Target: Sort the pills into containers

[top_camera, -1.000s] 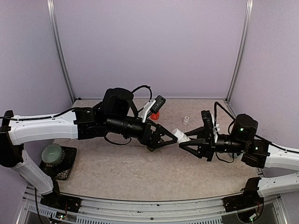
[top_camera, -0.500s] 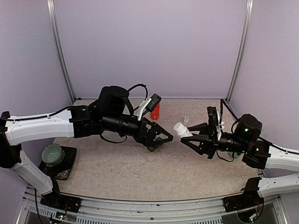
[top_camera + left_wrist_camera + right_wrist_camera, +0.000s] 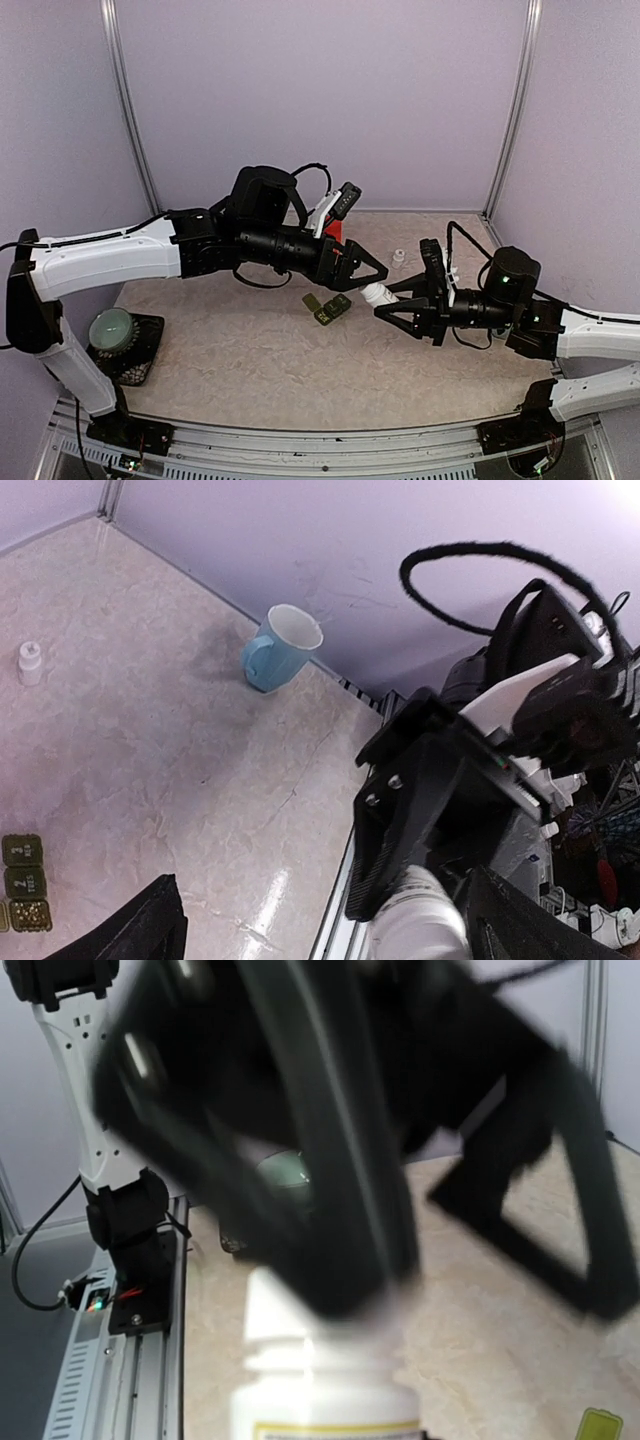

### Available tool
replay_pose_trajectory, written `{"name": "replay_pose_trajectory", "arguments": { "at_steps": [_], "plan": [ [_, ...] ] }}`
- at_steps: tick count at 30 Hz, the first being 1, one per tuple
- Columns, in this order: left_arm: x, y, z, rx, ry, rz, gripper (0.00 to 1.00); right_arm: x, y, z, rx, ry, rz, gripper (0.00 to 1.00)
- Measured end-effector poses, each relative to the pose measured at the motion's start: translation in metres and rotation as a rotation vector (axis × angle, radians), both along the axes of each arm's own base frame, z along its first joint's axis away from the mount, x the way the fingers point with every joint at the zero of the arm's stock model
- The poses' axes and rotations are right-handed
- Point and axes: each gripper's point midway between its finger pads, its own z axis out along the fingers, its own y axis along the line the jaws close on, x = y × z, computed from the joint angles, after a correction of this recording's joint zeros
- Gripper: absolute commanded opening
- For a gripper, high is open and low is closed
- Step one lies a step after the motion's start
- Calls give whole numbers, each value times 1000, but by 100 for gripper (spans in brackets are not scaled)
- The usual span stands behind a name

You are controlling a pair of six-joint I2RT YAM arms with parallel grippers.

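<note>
Left claw (image 3: pixel 368 278): you'll see it has lifted off its low spot of a second ago. Jaws wide, holding nothing, just above the white bottle (image 3: pixel 376 293). Right claw (image 3: pixel 388 300): narrow, clamped on that bottle, swung back in and lower. The containers (image 3: pixel 328 307) lie uncovered on the tabletop (image 3: pixel 250 350), just left of the bottle's mouth. Likely you're working to unscrew the cap; cap state unclear

The containers (image 3: pixel 328 308) lie mid-way across the surface (image 3: pixel 250 370), a small bottle (image 3: pixel 399 257) standing behind them to the right, another bottle (image 3: pixel 333 233) farther back behind the left arm (image 3: pixel 120 262).
</note>
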Motion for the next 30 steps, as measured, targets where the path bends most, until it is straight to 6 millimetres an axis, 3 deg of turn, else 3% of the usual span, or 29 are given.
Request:
{"name": "replay_pose_trajectory", "arguments": {
  "at_steps": [3,20,27,30],
  "plan": [
    [0,0,-16,31,23,1,85,-1,-1,-3,-11,8,-2,0],
    [-19,3,-17,12,21,-54,72,3,-17,-2,-23,19,-74,0],
    [-41,8,-53,127,52,-101,71,5,-25,26,65,-39,-98,0],
    [-38,13,-51,126,43,-93,72,6,-23,24,60,-36,-92,0]
  ]
}}
